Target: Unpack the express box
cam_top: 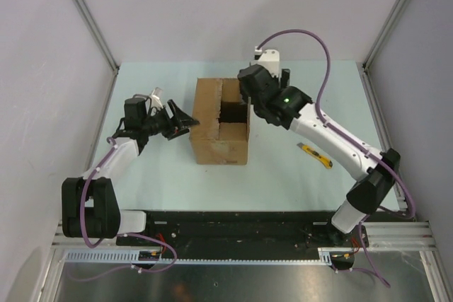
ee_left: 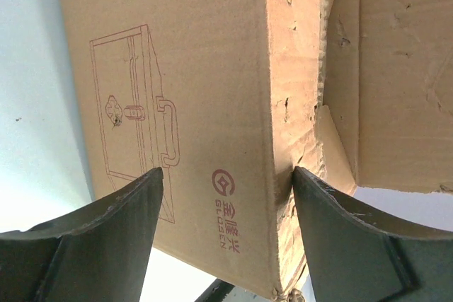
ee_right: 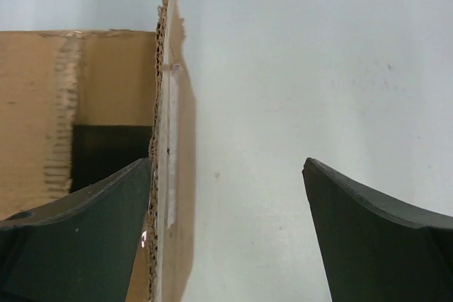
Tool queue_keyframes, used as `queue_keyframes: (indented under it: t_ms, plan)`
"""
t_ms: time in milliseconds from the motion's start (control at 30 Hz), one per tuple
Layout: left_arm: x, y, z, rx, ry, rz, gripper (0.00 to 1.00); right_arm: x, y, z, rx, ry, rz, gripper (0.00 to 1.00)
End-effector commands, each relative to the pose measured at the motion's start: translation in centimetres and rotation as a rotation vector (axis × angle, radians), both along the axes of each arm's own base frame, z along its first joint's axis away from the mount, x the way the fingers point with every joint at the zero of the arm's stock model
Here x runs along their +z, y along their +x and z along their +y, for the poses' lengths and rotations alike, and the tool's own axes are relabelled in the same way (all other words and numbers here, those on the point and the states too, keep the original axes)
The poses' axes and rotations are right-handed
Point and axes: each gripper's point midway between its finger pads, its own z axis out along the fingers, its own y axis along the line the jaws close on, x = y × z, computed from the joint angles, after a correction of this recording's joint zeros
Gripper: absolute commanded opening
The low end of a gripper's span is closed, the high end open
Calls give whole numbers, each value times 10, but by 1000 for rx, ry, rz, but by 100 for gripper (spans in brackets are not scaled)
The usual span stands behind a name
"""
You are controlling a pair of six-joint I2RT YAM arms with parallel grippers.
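The express box (cam_top: 219,132) is a brown cardboard carton in the middle of the table, its top partly open with a dark gap. My left gripper (cam_top: 185,122) is open at the box's left side. In the left wrist view the box's printed side and corner edge (ee_left: 233,104) lie between the open fingers (ee_left: 106,238). My right gripper (cam_top: 248,97) is open over the box's far right corner. In the right wrist view an upright flap edge (ee_right: 164,175) stands just inside the left finger (ee_right: 85,245), with the box's dark inside to its left.
A yellow utility knife (cam_top: 314,155) lies on the table right of the box, beside the right arm. Pale green table (cam_top: 156,175) with white walls around it. A black rail runs along the near edge.
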Motion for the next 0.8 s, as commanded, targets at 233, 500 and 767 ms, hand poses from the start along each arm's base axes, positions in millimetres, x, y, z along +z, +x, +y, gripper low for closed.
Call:
queue_keyframes:
  t_ms: [233, 500, 767]
  plan:
    - [-50, -16, 14, 53, 102, 155, 77, -57, -4, -34, 65, 41, 118, 88]
    - [-40, -16, 14, 56, 96, 124, 77, -98, -1, -37, 64, 22, 193, 88]
    - [8, -6, 18, 76, 130, -57, 77, -119, 5, -28, 97, 59, 237, 87]
